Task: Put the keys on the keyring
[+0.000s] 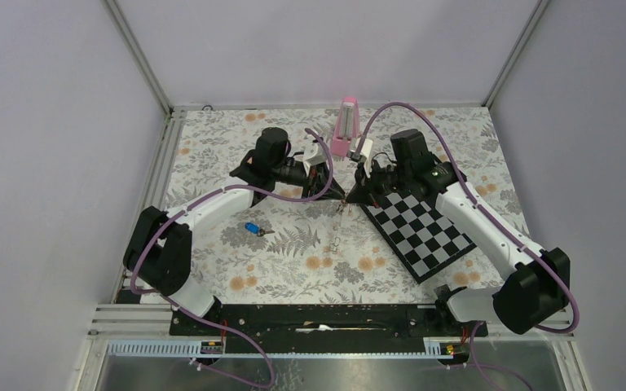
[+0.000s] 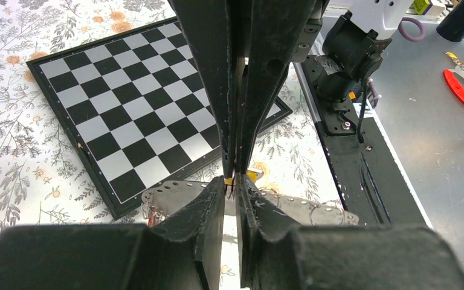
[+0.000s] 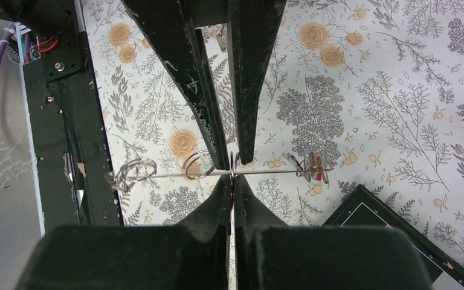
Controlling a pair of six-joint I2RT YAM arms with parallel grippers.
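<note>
chessboard (image 1: 424, 232) crowds r side, pink block (image 1: 347, 126) behind; l side by blue key (image 1: 252, 228) open.

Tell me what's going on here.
Both end effectors meet tip to tip above the table. The left end effector is slightly open around the keyring. The right end effector is pinched on a ring of the keyring. The blue key lies on the table off to the left, not yet on the ring.
</note>
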